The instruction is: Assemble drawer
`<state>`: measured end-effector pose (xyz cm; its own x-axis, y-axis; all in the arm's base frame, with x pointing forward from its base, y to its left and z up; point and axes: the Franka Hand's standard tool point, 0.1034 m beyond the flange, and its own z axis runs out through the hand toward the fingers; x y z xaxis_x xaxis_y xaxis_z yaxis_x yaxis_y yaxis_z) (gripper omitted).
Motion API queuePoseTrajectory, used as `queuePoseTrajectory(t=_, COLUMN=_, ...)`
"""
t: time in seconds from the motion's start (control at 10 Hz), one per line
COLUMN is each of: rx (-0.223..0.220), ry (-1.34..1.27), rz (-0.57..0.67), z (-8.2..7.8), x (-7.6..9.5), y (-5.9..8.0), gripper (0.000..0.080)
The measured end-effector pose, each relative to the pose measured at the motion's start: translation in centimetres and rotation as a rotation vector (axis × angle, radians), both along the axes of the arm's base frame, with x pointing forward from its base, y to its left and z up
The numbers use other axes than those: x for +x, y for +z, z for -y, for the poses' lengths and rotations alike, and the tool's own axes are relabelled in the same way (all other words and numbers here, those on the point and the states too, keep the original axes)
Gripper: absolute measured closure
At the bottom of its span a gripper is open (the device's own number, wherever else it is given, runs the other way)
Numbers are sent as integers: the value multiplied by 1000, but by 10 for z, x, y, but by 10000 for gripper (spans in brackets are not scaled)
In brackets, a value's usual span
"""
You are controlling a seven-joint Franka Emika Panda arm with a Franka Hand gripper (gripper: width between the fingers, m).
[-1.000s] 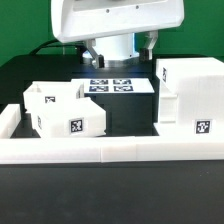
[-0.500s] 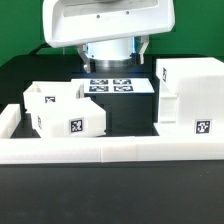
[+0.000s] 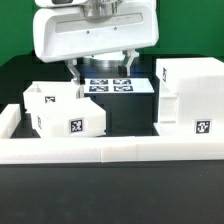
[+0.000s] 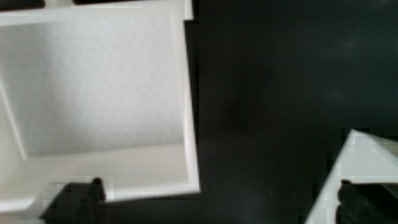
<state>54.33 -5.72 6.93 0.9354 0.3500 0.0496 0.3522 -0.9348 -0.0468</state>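
Exterior view's right is taken by the drawer's tall housing [image 3: 190, 95], which is stood upright on the black worktop [image 3: 130, 112] with a square tag shown on its front face. At the exterior view's left the two open-top trays [image 3: 62, 110] are set close together, one behind the other, and a tag is borne on the nearer one. Whether they touch cannot be told. The marker board [image 3: 112, 86] is laid flat behind them, between the trays and the housing. A low white wall [image 3: 110, 150] is run along the front edge.

The arm's white head is held above the marker board, and the dark fingers [image 3: 76, 70] are spread wide, with nothing gripped between them and well clear of the worktop.

From the wrist view, one tray [image 4: 98, 100] is seen from above with its hollow open. The fingers [image 4: 75, 200] are shown far apart, one over that tray's corner. A white corner [image 4: 377, 160] is seen by the other; which part it belongs to cannot be told.
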Motion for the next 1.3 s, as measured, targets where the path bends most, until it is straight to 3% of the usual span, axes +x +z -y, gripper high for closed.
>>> queuePoseTrajectory(t=0.3, rx=-9, ry=13, rz=-23, z=11, x=-12, y=-37, gripper=151)
queuePoseTrajectory(t=0.5, rx=-13, ry=16, rz=-34, z=11, x=-18, y=-55, gripper=151)
queuePoseTrajectory(t=0.9, rx=-18, ry=14, rz=-33, z=12, x=-20, y=-63, gripper=151)
queuePoseTrajectory(t=1.1, rx=-18, ry=14, rz=-33, z=12, x=-20, y=-64, gripper=389)
queuePoseTrajectory(t=1.2, rx=-18, ry=14, rz=-33, z=12, x=-20, y=-64, gripper=389)
queuePoseTrajectory(t=1.3, rx=-18, ry=14, rz=-33, z=12, x=-20, y=-64, gripper=571)
